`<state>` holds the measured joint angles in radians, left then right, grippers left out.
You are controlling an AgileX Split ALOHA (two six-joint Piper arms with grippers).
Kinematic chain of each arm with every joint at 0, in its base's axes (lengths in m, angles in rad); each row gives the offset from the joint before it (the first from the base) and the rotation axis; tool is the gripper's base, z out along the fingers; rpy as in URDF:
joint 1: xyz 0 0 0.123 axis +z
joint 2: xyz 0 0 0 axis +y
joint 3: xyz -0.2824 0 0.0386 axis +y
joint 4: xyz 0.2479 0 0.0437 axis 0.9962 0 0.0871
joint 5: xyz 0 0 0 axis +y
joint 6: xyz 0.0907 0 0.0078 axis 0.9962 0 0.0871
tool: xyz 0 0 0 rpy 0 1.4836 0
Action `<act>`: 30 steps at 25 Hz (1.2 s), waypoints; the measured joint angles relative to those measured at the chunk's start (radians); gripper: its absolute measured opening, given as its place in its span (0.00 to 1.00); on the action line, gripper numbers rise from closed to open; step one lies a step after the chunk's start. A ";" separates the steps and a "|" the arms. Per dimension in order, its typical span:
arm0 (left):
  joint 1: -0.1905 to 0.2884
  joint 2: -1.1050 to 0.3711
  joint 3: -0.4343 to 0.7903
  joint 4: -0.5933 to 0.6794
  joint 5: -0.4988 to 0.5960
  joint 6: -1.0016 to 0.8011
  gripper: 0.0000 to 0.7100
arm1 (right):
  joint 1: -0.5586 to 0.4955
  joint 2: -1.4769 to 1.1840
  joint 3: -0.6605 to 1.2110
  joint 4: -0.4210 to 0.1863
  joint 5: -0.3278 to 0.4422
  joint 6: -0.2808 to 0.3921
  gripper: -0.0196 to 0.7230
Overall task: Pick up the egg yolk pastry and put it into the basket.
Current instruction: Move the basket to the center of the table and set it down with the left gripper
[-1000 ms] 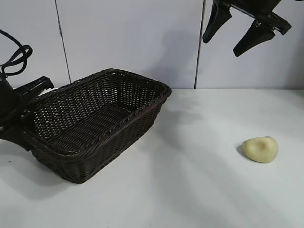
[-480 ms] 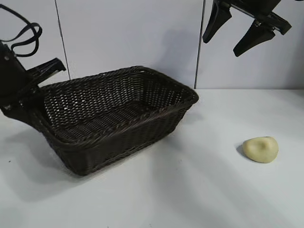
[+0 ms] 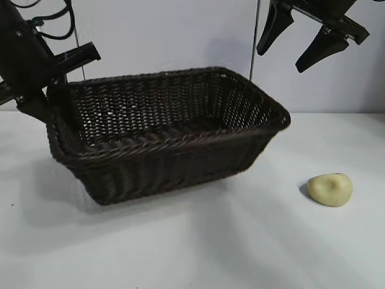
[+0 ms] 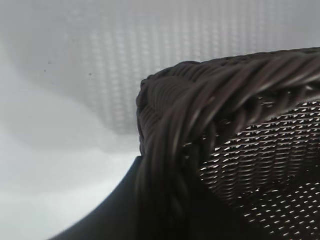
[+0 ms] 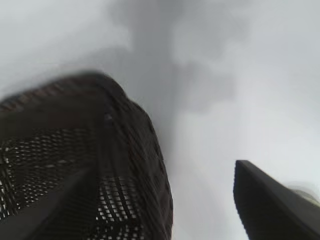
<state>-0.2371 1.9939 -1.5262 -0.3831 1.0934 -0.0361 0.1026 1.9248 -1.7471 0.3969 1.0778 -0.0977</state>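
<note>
One egg yolk pastry [image 3: 330, 189], one basket [image 3: 174, 129], two end effectors, white table [image 3: 240, 241]

Basket [image 5: 125, 165] corner over pale table [image 5: 260, 75] — dark pincer finger [image 5: 270, 205] beside it.

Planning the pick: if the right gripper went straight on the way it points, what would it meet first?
Probably bare table between the basket and the pastry. The open right gripper points steeply down, and depth is unclear, so it could clip the basket's near corner.
</note>
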 joint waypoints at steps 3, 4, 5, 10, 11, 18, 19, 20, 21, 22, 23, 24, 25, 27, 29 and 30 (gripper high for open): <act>0.000 0.056 -0.086 0.000 0.046 0.029 0.14 | 0.000 0.000 0.000 0.000 0.001 0.000 0.75; 0.000 0.071 -0.112 0.000 0.054 0.036 0.14 | 0.000 0.000 0.000 0.000 0.001 0.000 0.75; -0.001 0.087 -0.134 0.000 0.056 0.036 0.14 | 0.000 0.000 0.000 0.000 0.001 0.000 0.75; -0.004 0.141 -0.173 -0.005 0.056 0.049 0.14 | 0.000 0.000 0.000 0.000 0.001 0.000 0.75; -0.006 0.149 -0.173 -0.008 0.056 0.062 0.14 | 0.000 0.000 0.000 0.000 0.001 0.000 0.75; -0.019 0.185 -0.173 -0.012 0.043 0.088 0.14 | 0.000 0.000 0.000 -0.001 0.001 0.000 0.75; -0.019 0.185 -0.173 -0.012 0.038 0.088 0.14 | 0.000 0.000 0.000 -0.001 0.001 0.000 0.75; -0.019 0.185 -0.173 -0.012 0.036 0.088 0.14 | 0.000 0.000 0.000 -0.001 0.001 0.000 0.75; -0.019 0.185 -0.173 -0.013 0.033 0.088 0.16 | 0.000 0.000 0.000 -0.001 0.001 0.000 0.75; -0.019 0.185 -0.173 -0.017 0.033 0.088 0.19 | 0.000 0.000 0.000 -0.001 0.000 0.000 0.75; -0.019 0.185 -0.173 -0.024 0.033 0.088 0.23 | 0.000 0.000 0.000 -0.001 0.000 0.000 0.75; -0.019 0.185 -0.173 -0.027 0.033 0.089 0.30 | 0.000 0.000 0.000 -0.001 0.000 0.000 0.75; -0.019 0.185 -0.173 -0.032 0.033 0.089 0.39 | 0.000 0.000 0.000 -0.001 0.001 0.000 0.75; -0.019 0.185 -0.178 -0.039 0.035 0.089 0.55 | 0.000 0.000 0.000 -0.001 0.001 0.000 0.75; -0.020 0.183 -0.179 -0.044 0.041 0.089 0.66 | 0.000 0.000 0.000 -0.001 0.001 0.000 0.75; -0.020 0.180 -0.179 -0.042 0.047 0.089 0.68 | 0.000 0.000 0.000 -0.001 0.001 0.000 0.75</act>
<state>-0.2568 2.1735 -1.7057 -0.4255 1.1402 0.0533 0.1026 1.9248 -1.7471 0.3961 1.0788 -0.0977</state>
